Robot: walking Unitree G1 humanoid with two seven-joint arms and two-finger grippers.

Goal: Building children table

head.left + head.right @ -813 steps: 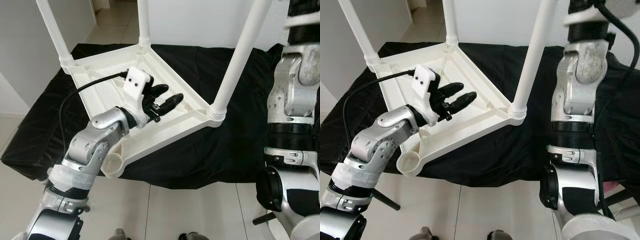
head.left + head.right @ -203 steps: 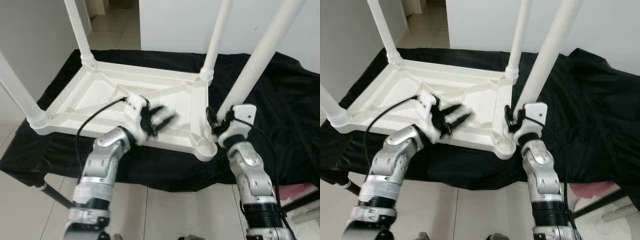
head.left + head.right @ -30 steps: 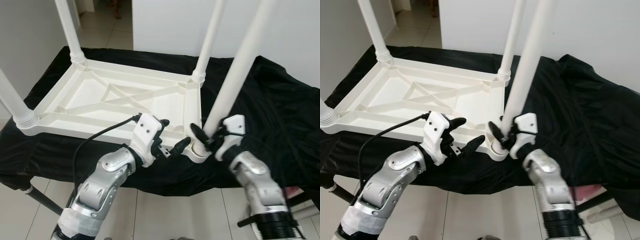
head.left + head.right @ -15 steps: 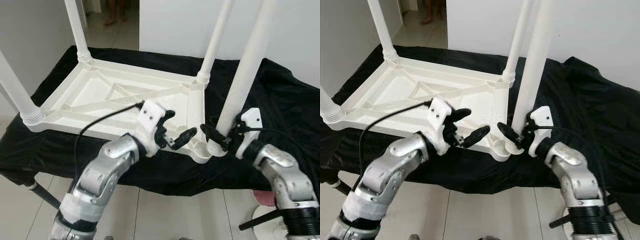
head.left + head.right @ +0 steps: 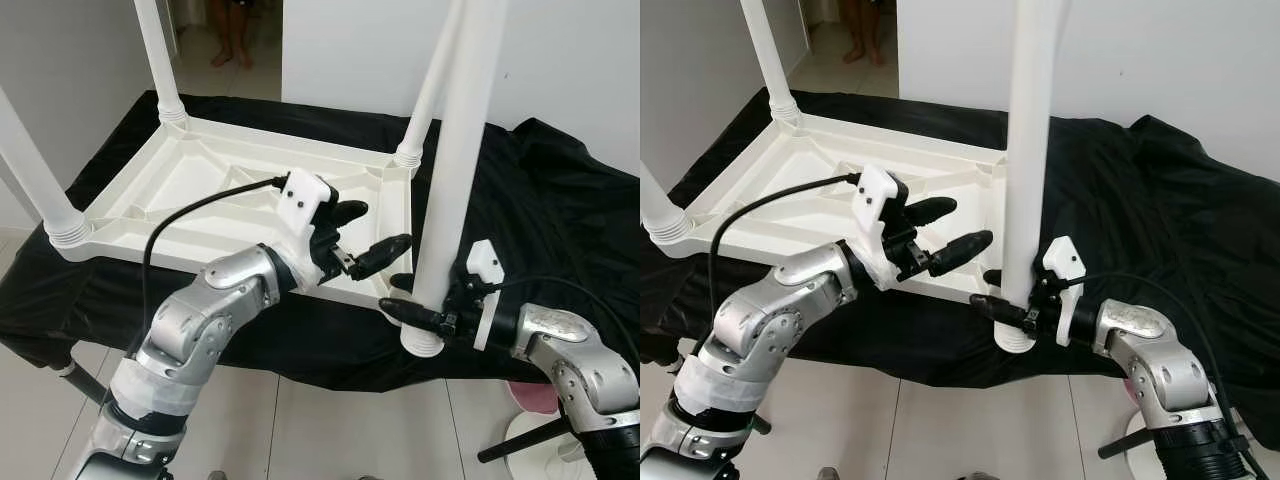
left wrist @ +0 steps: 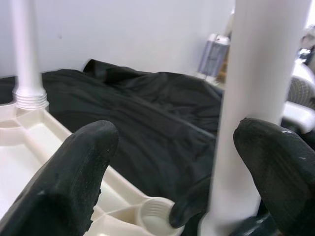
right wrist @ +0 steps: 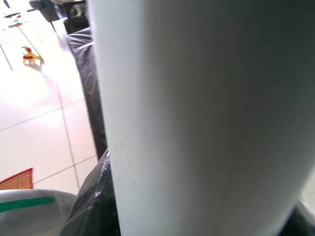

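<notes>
Since half a second ago, the long white plastic leg has moved clear of the upturned white plastic tabletop. Right gripper clenched around it; left gripper spread, empty. Fitting step: realign over the corner socket.

— What lies under everything here?

— A black cloth, crumpled into folds, draped over the desk and hanging down past its near edge.

— And below the cloth?

— A floor of pale tiles. A dark slanted pole pokes out from under the cloth's left corner, and a pink thing shows below its right end, beside a round white base.

— Anything beyond the cloth?

— A white wall stands right behind it. Left of that wall an opening leads away, where a person's bare legs stand on the tiles.

— Small things?

— A yellow toy on the floor, well apart from the cloth.
</notes>
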